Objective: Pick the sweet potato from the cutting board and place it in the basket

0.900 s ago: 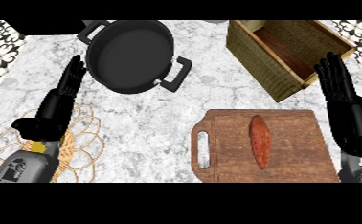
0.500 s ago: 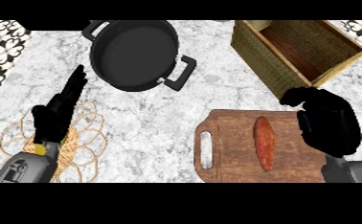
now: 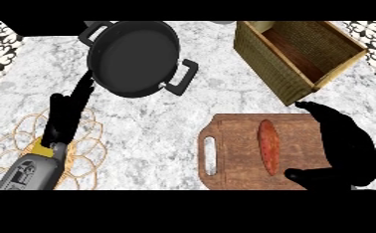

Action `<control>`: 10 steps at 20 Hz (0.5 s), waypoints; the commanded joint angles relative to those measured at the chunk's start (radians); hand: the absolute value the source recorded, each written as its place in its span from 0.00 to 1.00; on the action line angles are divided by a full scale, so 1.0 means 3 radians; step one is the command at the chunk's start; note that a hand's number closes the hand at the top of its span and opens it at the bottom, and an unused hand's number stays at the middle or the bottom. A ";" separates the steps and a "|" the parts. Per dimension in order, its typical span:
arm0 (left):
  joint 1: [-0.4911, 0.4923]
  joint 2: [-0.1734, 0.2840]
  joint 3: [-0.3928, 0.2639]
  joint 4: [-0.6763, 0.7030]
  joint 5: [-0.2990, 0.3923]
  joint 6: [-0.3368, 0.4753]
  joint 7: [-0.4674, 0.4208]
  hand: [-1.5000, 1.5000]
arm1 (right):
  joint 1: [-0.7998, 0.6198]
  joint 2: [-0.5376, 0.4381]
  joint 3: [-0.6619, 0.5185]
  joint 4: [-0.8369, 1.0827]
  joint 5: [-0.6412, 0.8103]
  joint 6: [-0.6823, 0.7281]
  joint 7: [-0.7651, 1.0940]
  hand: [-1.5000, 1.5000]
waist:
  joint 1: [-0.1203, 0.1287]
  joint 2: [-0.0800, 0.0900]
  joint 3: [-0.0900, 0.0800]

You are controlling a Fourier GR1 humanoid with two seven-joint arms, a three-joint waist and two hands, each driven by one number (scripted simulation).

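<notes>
Head view, looking steeply down on the marble counter (image 3: pixel 169 122). The sweet potato (image 3: pixel 268 146) lies on the wooden cutting board (image 3: pixel 235 165), near the board's centre, so the pick has not been made. The wicker basket (image 3: pixel 273 62), up and to the right of the board, shows only its bare floor. Judging by that, every real step is ahead: grasp, lift, carry across, set down inside.

The right hand (image 3: pixel 345 150) hangs over the board's right side, just beside the potato. Its fingers spread apart and curve toward the potato, one reaching up near the board's top edge, the thumb low by the potato's bottom end. Nothing is between them; the hand is open and not closed on anything. Whether any fingertip touches the potato cannot be told from here.

Now the potato itself: long and slim, orange-red, tapered at both ends. Its long axis runs almost straight up and down the view, parallel to the board's short sides, its upper end leaning a touch to the left, toward the pot. The hand's opening faces its right flank, which looks like a sensible line for closing across the narrow width.

The left hand (image 3: pixel 66 110) rests at the left, fingers straight, beside the black pot (image 3: pixel 132 58) and over a woven trivet (image 3: pixel 88 152).
</notes>
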 commanded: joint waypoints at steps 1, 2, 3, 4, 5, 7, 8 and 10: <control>0.0100 0.0052 0.0048 -0.0036 0.0012 0.0007 0.0029 0.50 | 0.0115 -0.0669 -0.0379 -0.0087 0.0421 -0.0232 0.0321 0.00 | -0.0027 -0.0024 -0.0014; 0.0037 0.0023 0.0009 -0.0040 -0.0012 0.0020 0.0095 0.50 | 0.0112 -0.0866 -0.0435 -0.0011 0.0600 -0.0200 0.0308 0.00 | -0.0038 -0.0015 -0.0012; 0.0036 0.0075 0.0075 -0.0006 0.0029 -0.0030 0.0067 0.50 | 0.0132 -0.0979 -0.0380 -0.0062 0.0797 -0.0259 0.0428 0.00 | -0.0024 -0.0012 -0.0017; -0.0038 0.0058 0.0064 0.0043 0.0007 -0.0033 0.0077 0.50 | 0.0069 -0.1190 -0.0489 -0.0104 0.0770 -0.0150 0.0539 0.00 | -0.0043 -0.0004 -0.0016; 0.0027 0.0061 0.0029 -0.0037 -0.0008 -0.0020 0.0121 0.50 | 0.0265 -0.1397 -0.0524 -0.0120 0.0852 0.0010 0.0448 0.00 | -0.0062 -0.0021 -0.0011; 0.0016 0.0045 0.0052 -0.0023 0.0035 -0.0078 0.0068 0.50 | 0.0169 -0.1762 -0.0552 -0.0093 0.0928 0.0287 0.0593 0.00 | 0.0002 -0.0006 -0.0012; -0.0036 0.0056 0.0080 0.0017 0.0028 -0.0054 0.0138 0.50 | 0.0216 -0.1899 -0.0517 -0.0177 0.0935 0.0453 0.0630 0.00 | -0.0015 -0.0006 -0.0011; -0.0087 0.0039 0.0066 0.0034 -0.0041 0.0009 0.0182 0.50 | 0.0316 -0.2148 -0.0496 -0.0178 0.0926 0.0798 0.0587 0.00 | -0.0016 -0.0003 -0.0007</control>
